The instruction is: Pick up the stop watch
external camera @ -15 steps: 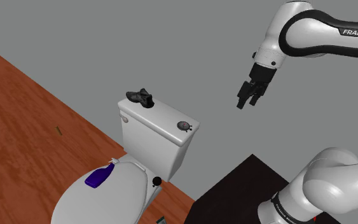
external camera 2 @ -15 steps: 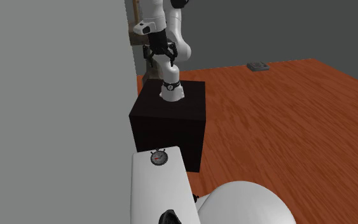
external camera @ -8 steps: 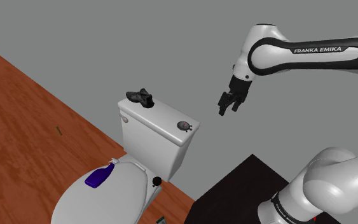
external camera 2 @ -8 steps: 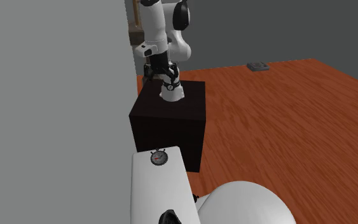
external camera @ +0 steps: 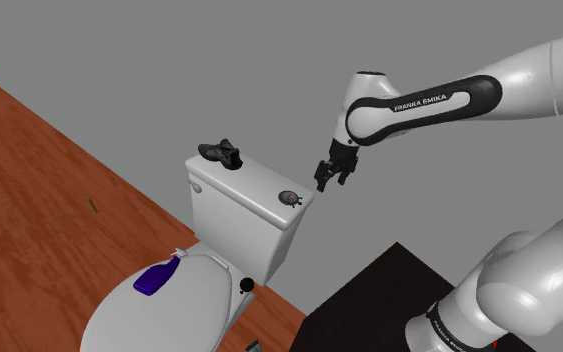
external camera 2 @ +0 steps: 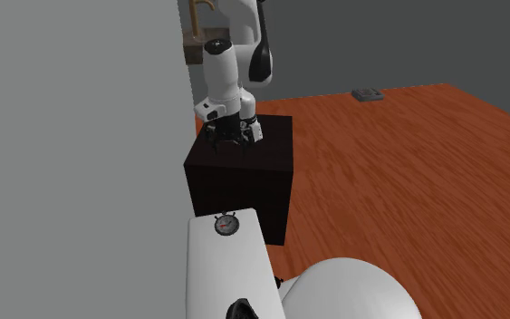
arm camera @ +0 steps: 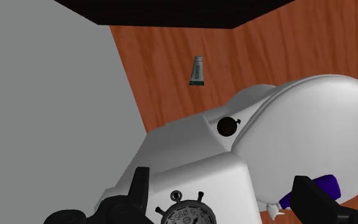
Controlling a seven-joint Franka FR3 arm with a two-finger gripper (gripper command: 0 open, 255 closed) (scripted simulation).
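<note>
Stop watch (external camera: 289,197) seen lying flat on white tank lid (external camera: 249,185), at end nearest arm, close to edge. Gripper (external camera: 326,181) seen hovering just above and beside it, fingers spread apart, nothing clasped.

Watch judged small, light, rigid. Round smooth case likely slippery, face possibly fragile. Hold best taken across case rim, with crown knobs avoided.

No open container noted. Tank closed by its lid, contents hidden. Toilet lid (arm camera: 311,108) shut, purple bottle (arm camera: 327,184) laid on it.
</note>
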